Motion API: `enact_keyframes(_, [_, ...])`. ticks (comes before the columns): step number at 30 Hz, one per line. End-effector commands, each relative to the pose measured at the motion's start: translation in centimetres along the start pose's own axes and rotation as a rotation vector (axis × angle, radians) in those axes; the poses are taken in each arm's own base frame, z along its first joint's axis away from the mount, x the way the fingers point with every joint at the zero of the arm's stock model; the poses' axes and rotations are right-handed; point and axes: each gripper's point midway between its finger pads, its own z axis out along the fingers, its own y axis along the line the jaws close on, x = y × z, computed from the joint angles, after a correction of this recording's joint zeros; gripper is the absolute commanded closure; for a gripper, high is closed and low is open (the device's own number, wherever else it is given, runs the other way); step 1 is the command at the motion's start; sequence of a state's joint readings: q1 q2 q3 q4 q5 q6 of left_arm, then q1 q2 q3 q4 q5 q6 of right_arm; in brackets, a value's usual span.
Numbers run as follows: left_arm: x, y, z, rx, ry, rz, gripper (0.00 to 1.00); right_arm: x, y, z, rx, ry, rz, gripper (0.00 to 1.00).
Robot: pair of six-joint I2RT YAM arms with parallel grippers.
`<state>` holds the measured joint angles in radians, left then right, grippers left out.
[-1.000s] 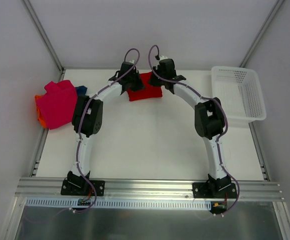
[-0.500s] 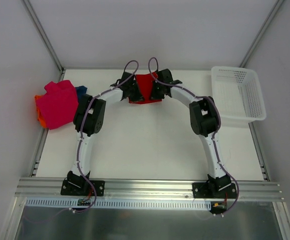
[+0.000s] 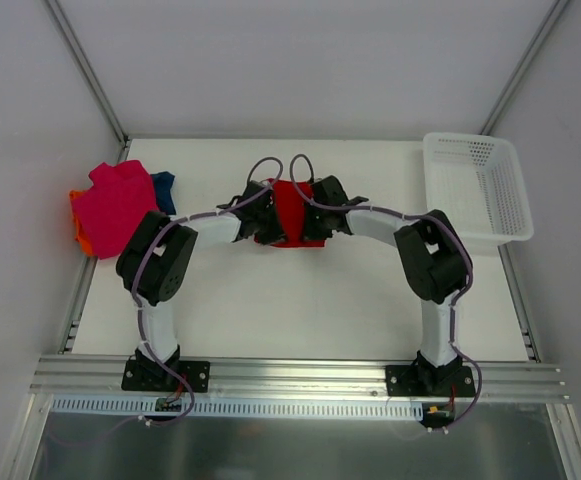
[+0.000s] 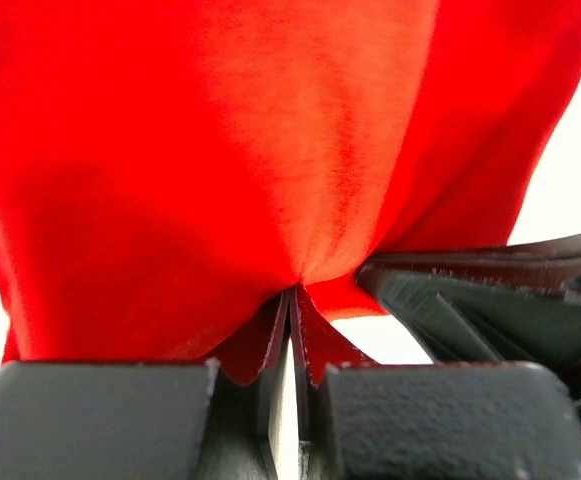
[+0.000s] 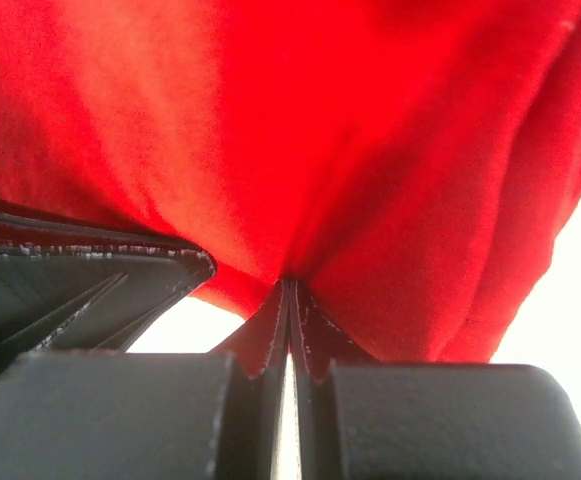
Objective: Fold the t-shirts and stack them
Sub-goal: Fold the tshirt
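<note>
at the far left edge of the white desk (image 3: 300, 300) lies a loose heap of cloth: a magenta-pink t-shirt (image 3: 118, 205) on top, an orange t-shirt (image 3: 77, 225) peeking out at its left side and a dark blue t-shirt (image 3: 164, 186) showing at its right. towards the middle, the left fingers (image 4: 100, 420) are pressed together on a thin pleat of the bright red t-shirt (image 3: 288, 205), which sits between the two arms over the middle of the desk. just beside them, the right fingers (image 5: 440, 420) pinch a second pleat of the same cloth. from each pinch the fabric fans out in soft folds, so it looks light, limp and not at all slippery or fragile. it will sag and bunch wherever it is not held, and a shallow pinch of one layer could slide free under tension. the better hold is probably at two well-separated points along a hem or the shoulders, so the cloth hangs flat. whether the shirt touches the desk cannot be told. at the far right stands a white plastic mesh basket (image 3: 508, 165).
</note>
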<state>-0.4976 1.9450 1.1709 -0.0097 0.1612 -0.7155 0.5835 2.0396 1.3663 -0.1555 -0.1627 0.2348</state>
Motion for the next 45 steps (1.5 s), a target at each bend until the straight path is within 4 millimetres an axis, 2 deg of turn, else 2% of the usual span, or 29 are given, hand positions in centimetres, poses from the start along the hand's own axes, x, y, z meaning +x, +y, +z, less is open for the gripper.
enact_keyframes(1, [4.6, 4.9, -2.0, -0.187, 0.035, -0.002, 1.00, 4.3, -3.2, -1.8, 0.149, 0.040, 0.000, 0.99])
enact_keyframes(2, [5.7, 4.5, -2.4, -0.180, 0.041, 0.011, 1.00, 4.9, -3.1, -2.1, 0.153, 0.036, 0.009, 1.00])
enact_keyframes(3, [7.1, 5.1, -3.1, -0.186, 0.047, 0.005, 1.00, 4.9, -2.5, -2.9, 0.146, 0.009, 0.001, 1.00])
enact_keyframes(4, [7.8, 5.2, -3.3, -0.181, 0.041, 0.005, 1.00, 6.6, -3.0, -3.2, 0.159, 0.031, 0.000, 1.00])
enact_keyframes(5, [8.8, 5.0, -3.6, -0.176, 0.047, 0.006, 1.00, 7.6, -2.2, -3.4, 0.144, 0.033, -0.005, 1.00])
enact_keyframes(6, [9.8, 5.8, -4.2, -0.194, 0.038, 0.009, 1.00, 7.5, -2.1, -4.4, 0.164, -0.009, -0.012, 1.00])
enact_keyframes(7, [10.2, 6.1, -4.4, -0.194, 0.031, 0.007, 1.00, 9.1, -2.7, -4.6, 0.182, 0.006, -0.018, 1.00])
enact_keyframes(9, [11.7, 6.6, -5.3, -0.198, 0.024, 0.016, 1.00, 10.6, -1.8, -5.2, 0.193, -0.010, -0.053, 1.00])
enact_keyframes(10, [12.0, 6.5, -5.6, -0.196, 0.013, 0.025, 1.00, 10.7, -1.2, -5.9, 0.188, -0.034, -0.067, 1.00])
enact_keyframes(11, [11.7, 6.5, -5.9, -0.203, -0.020, 0.040, 1.00, 11.8, -0.5, -6.1, 0.183, -0.034, -0.100, 1.00])
enact_keyframes(12, [11.5, 5.5, -6.9, -0.173, -0.054, 0.068, 1.00, 11.3, -0.7, -6.5, 0.209, -0.072, -0.120, 1.00])
enact_keyframes(14, [10.5, 4.2, -8.3, -0.141, -0.116, 0.110, 1.00, 10.3, 0.9, -8.0, 0.184, -0.126, -0.153, 0.99])
enact_keyframes(15, [8.9, 2.3, -10.0, -0.101, -0.195, 0.128, 1.00, 9.8, 1.2, -8.6, 0.183, -0.145, -0.172, 0.96])
enact_keyframes(16, [8.0, 1.5, -11.1, -0.089, -0.233, 0.141, 1.00, 8.7, 2.2, -9.9, 0.159, -0.182, -0.181, 0.93])
enact_keyframes(17, [7.3, 0.9, -12.2, -0.083, -0.267, 0.171, 0.85, 8.4, 2.6, -10.8, 0.155, -0.193, -0.194, 0.89])
enact_keyframes(18, [5.5, -0.6, -14.7, -0.058, -0.351, 0.180, 0.71, 7.1, 3.5, -11.9, 0.141, -0.232, -0.198, 0.79])
enact_keyframes(19, [4.6, -1.3, -15.9, -0.044, -0.391, 0.194, 0.51, 6.4, 4.0, -12.9, 0.129, -0.254, -0.218, 0.70])
enact_keyframes(20, [3.5, -2.2, -17.4, -0.027, -0.437, 0.217, 0.07, 5.9, 4.4, -14.4, 0.119, -0.276, -0.221, 0.58])
enact_keyframes(21, [2.3, -1.9, -19.1, -0.047, -0.498, 0.215, 0.01, 4.7, 4.8, -15.5, 0.120, -0.311, -0.219, 0.33])
enact_keyframes(23, [0.9, -1.6, -20.6, -0.087, -0.556, 0.263, 0.01, 4.4, 4.6, -17.1, 0.133, -0.326, -0.237, 0.21])
enact_keyframes(25, [0.1, 0.1, -20.3, -0.155, -0.552, 0.264, 0.01, 4.2, 3.9, -17.6, 0.159, -0.343, -0.234, 0.08])
enact_keyframes(28, [0.7, 2.2, -17.2, -0.111, -0.376, 0.178, 0.01, 4.8, 2.6, -16.5, 0.163, -0.306, -0.193, 0.05])
enact_keyframes(30, [1.7, 3.5, -15.3, -0.101, -0.322, 0.177, 0.01, 5.5, 2.7, -15.6, 0.114, -0.282, -0.159, 0.04])
enact_keyframes(31, [1.6, 1.4, -15.0, 0.028, -0.327, 0.197, 0.01, 5.7, 2.1, -14.7, 0.089, -0.290, -0.127, 0.04])
enact_keyframes(32, [2.4, 2.4, -14.4, 0.067, -0.319, 0.182, 0.01, 6.2, 2.6, -14.3, 0.030, -0.275, -0.080, 0.03])
enact_keyframes(34, [2.5, 1.5, -14.4, 0.172, -0.326, 0.155, 0.01, 6.7, 2.1, -13.6, -0.034, -0.282, -0.022, 0.03])
enact_keyframes(38, [2.2, 2.4, -13.6, 0.171, -0.309, 0.159, 0.01, 6.2, 1.0, -13.5, -0.105, -0.315, 0.083, 0.03])
enact_keyframes(43, [2.7, 4.0, -12.4, 0.195, -0.287, 0.121, 0.01, 6.4, 1.1, -13.5, -0.197, -0.311, 0.132, 0.03])
enact_keyframes(45, [2.2, 4.3, -12.3, 0.205, -0.308, 0.116, 0.01, 6.7, 0.8, -13.1, -0.212, -0.313, 0.156, 0.03])
